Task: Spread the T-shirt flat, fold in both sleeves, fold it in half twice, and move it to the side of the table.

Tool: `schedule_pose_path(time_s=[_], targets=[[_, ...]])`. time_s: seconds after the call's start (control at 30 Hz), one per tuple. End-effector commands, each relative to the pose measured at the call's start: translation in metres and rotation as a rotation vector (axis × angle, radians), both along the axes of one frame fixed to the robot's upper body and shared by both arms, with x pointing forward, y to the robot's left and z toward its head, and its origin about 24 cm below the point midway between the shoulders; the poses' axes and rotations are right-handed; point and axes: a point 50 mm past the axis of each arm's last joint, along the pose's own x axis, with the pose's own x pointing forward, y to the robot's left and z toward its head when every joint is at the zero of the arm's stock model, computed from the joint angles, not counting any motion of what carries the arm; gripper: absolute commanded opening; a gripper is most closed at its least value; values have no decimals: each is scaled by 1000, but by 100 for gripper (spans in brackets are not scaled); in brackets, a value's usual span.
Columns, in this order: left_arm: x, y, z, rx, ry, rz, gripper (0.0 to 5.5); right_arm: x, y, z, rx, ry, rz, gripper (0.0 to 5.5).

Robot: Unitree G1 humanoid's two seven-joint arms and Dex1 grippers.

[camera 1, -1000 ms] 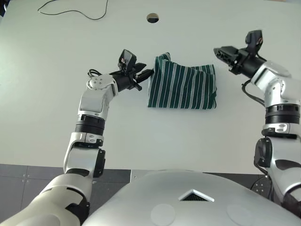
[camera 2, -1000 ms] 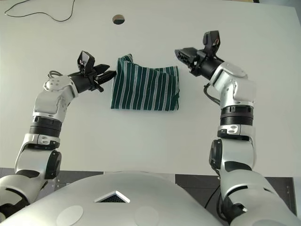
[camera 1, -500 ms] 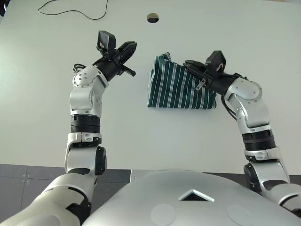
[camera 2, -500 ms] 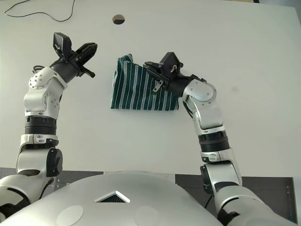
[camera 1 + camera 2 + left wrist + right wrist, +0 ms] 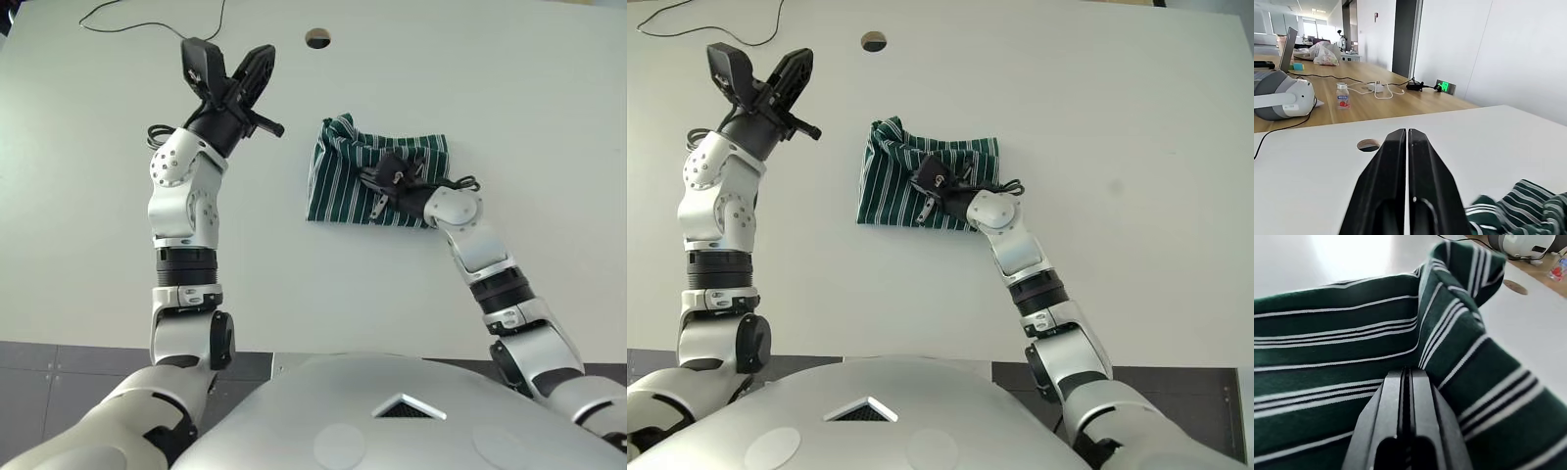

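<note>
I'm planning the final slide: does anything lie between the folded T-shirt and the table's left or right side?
Nothing visible does. The cable and hole lie farther back on the table, the left gripper is raised above it, and the right gripper rests on the T-shirt.

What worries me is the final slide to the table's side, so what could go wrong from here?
1. The right gripper has its shut fingers lying on top of the T-shirt, not clearly pinching it; a sideways push may drag only the top layer and undo the fold.
2. The shirt's far corner is bunched up and could flop open.
3. The left gripper is raised clear, so nothing steadies the other edge.
</note>
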Motion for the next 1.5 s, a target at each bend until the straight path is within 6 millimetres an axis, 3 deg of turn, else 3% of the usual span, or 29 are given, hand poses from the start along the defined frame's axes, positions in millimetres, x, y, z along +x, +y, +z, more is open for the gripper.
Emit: schedule_pose_path(time_s=[0.03,0.17,0.3,0.43,0.57,0.67,0.93,1.0,1.07,1.1,1.2,1.3,1.4,1.5], targets=[[-5,-2,-1,-2,-5,-2,13,-6,-38,-29,-200,95,-67,12],[-7,-3,-4,-2,0,3,13,-8,-80,-24,-272,111,-99,12],[-7,-1,-5,-11,3,19,13,-28,-134,-14,-357,128,-35,12],[-7,0,-6,-26,11,28,13,-41,-170,-6,-401,172,-3,12],[-7,-2,-8,-29,17,25,13,-48,-187,3,-382,199,45,12],[-7,-1,-9,-28,18,23,13,-41,-195,4,-376,187,-21,12],[-7,5,-9,-24,19,36,13,-53,-218,-10,-464,281,-109,12],[-7,6,-10,-25,22,41,13,-53,-216,-10,-429,268,-111,12],[-5,6,-11,-29,21,48,13,-46,-195,6,-286,148,-65,12],[-5,7,-10,-31,15,56,13,-41,-184,22,-189,62,-53,12],[-7,11,-2,-12,-115,112,13,-32,-157,95,87,-298,-65,12],[-20,14,3,8,-258,188,13,-38,-138,141,229,-564,-94,12],[-31,2,-1,50,-363,206,13,-41,-118,147,375,-779,-262,12],[-35,-3,-7,53,-405,243,13,-39,-93,118,488,-780,-414,12]])
